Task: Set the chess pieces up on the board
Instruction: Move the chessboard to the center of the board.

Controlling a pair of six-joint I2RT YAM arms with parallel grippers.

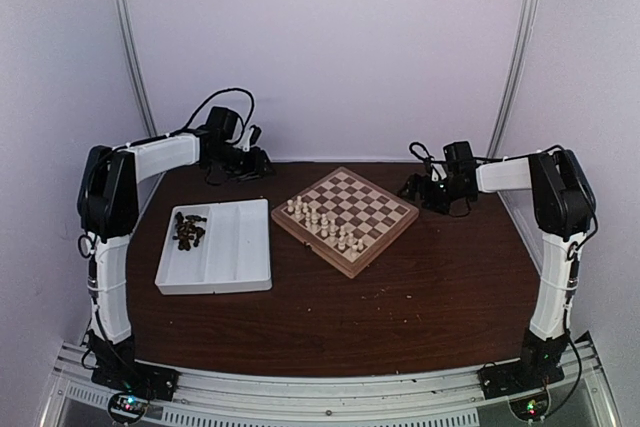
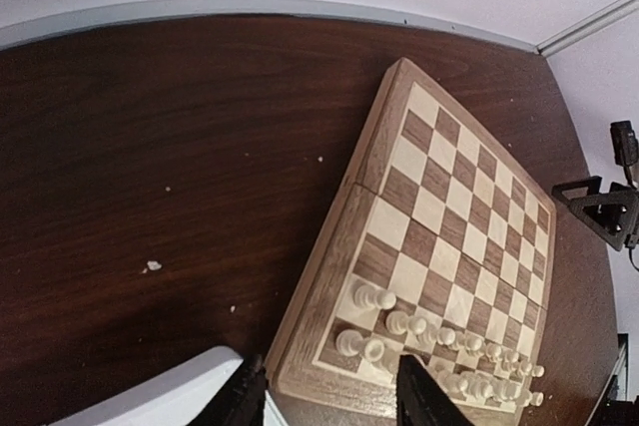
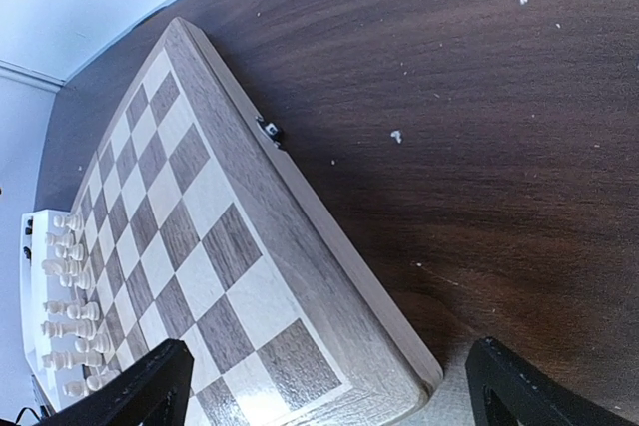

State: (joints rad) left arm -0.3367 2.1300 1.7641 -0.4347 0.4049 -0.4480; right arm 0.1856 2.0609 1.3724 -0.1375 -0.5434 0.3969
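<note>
The chess pieces (image 1: 188, 229) lie in a dark heap in the left compartment of the white tray (image 1: 225, 265). The board (image 1: 372, 203) sits at the table's middle, turned like a diamond, with cream-white figures (image 1: 322, 219) in two rows along its left side. My left gripper (image 1: 264, 164) hovers behind the tray, near the board's far-left corner. In the left wrist view the left gripper (image 2: 331, 398) has its jaws apart over the board's rim (image 2: 329, 256), with nothing between them. My right gripper (image 1: 408, 187) is open and empty off the board's right corner; the right wrist view shows this gripper (image 3: 334, 396) above the rim (image 3: 300, 216).
Dark brown tabletop (image 1: 400, 317) with small white crumbs (image 2: 153, 265). A corner of the tray (image 2: 160, 401) shows beside my left fingers. White walls close off the back and sides. Cream figures (image 2: 419, 331) crowd the board's near corner below my left gripper.
</note>
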